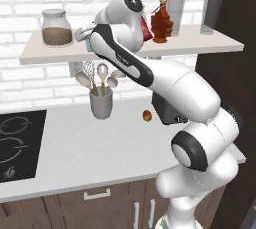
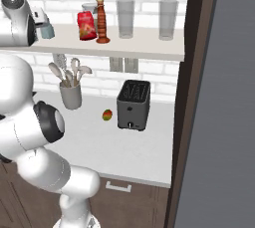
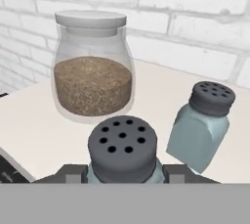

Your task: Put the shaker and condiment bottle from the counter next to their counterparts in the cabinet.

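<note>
On the pale beige shelf board (image 3: 161, 91): claw (image 3: 122, 176) clenched on small blue-grey dark-capped shaker (image 3: 122, 150), just beside matching shaker (image 3: 200, 127); glass jar w/ brown contents (image 3: 93, 69) behind.

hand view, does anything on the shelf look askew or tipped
Yes: the small blue-grey shaker with a dark perforated cap, right of the lidded glass jar of brown grains, leans sideways. The matching shaker between the gripper's fingers looks upright.
</note>
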